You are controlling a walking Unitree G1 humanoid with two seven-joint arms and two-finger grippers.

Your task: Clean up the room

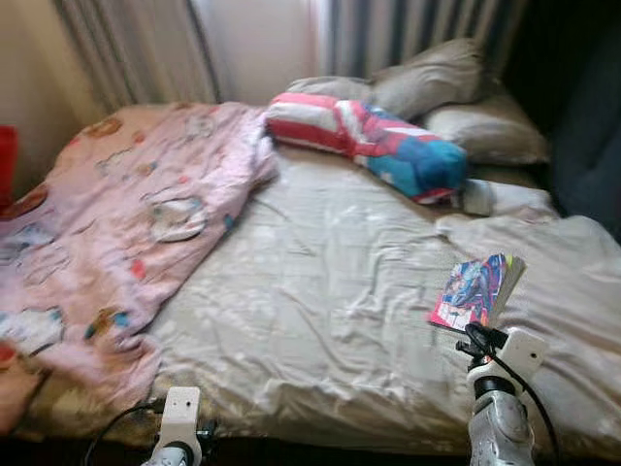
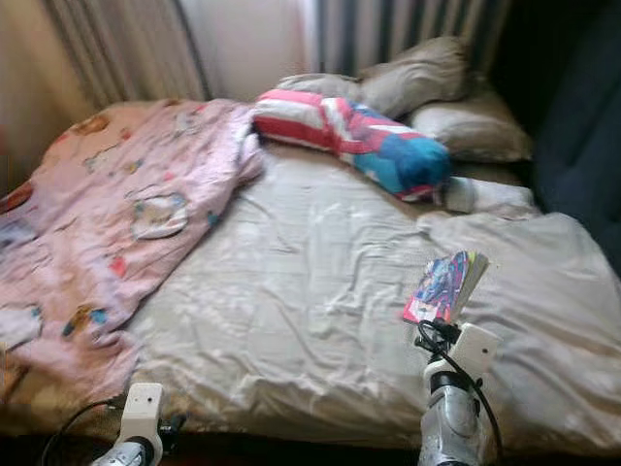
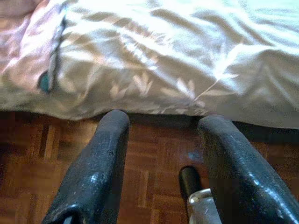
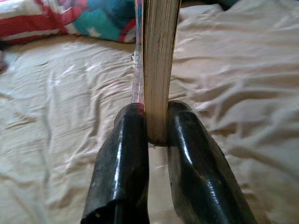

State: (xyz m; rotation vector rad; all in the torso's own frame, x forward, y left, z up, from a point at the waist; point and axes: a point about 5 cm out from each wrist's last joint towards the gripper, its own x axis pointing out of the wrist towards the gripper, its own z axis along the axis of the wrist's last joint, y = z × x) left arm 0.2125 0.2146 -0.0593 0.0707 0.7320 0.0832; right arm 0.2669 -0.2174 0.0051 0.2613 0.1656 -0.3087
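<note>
Right wrist view: a book [image 4: 156, 65] is clamped by its lower edge in the right gripper [image 4: 156, 140], at frame centre above the bed [image 4: 243, 93]. It is judged light, stiff, possibly slippery-covered. The left gripper [image 3: 161, 140] is held apart, empty.

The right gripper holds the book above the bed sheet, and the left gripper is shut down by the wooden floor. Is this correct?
Not quite. The left gripper is open: the left wrist view shows its two black fingers apart, above the wooden floor. The rest holds: the right gripper clamps the book above the bed sheet.
</note>
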